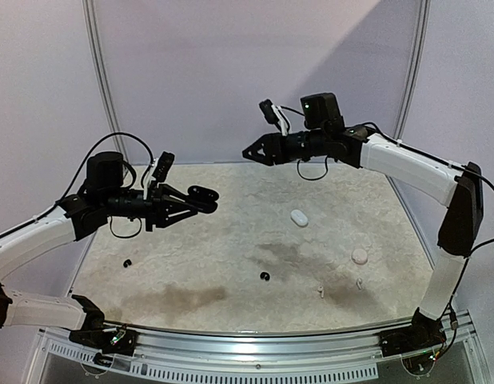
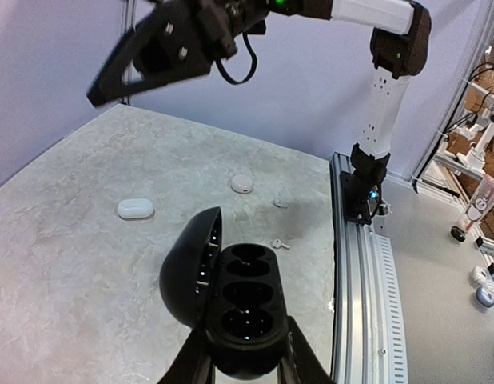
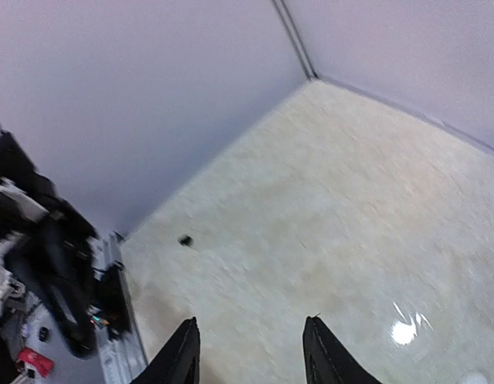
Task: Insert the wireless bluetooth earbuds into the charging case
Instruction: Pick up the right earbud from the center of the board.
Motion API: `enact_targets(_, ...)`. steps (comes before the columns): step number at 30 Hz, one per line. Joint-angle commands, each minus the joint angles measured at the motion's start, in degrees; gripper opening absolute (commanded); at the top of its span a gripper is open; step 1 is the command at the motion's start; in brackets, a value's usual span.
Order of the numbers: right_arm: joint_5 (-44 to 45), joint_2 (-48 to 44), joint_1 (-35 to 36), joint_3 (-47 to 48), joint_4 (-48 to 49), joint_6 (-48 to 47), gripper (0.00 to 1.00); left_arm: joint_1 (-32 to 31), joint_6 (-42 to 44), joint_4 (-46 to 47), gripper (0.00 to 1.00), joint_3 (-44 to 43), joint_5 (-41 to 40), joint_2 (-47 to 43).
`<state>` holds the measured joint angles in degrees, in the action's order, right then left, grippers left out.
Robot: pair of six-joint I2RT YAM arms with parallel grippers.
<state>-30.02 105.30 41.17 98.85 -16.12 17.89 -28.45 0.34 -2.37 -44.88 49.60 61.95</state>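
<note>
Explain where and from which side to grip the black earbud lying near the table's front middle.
Pinch the black earbud across its roundish body, coming straight down from above: it lies low on the table, nothing beside it, so jaws can probably straddle it.

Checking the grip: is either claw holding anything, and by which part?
The left claw grips the open black case by the near end of its base; the right claw holds nothing.

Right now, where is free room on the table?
Bare: the table between the left black bud and the middle black bud, and the far strip behind the oblong white case. Crowded: near right, around the round white case and white buds.
</note>
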Motion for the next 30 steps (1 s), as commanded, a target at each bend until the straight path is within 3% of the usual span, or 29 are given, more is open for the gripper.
enact_targets(1, 11.86, 4.25, 0.67, -3.6, -23.5, -6.34, 0.4, -0.56, -0.43, 0.83, 0.0, 1.36, -0.87, -1.82)
enact_targets(8, 16.61, 10.8, 6.04, -10.02, -28.24, -14.91, 0.38, -0.56, 1.24, 0.69, 0.0, 1.2, -0.56, -1.92)
enact_targets(16, 15.42, 12.37, 8.01, -16.02, -24.51, -15.33, 0.33, -0.47, 2.19, -0.02, 0.0, 0.68, -0.65, -1.81)
enact_targets(30, 12.52, 14.92, 9.95, -16.89, -22.78, -14.81, 0.33, -0.29, 4.3, -1.62, 0.0, 0.23, -0.56, -1.48)
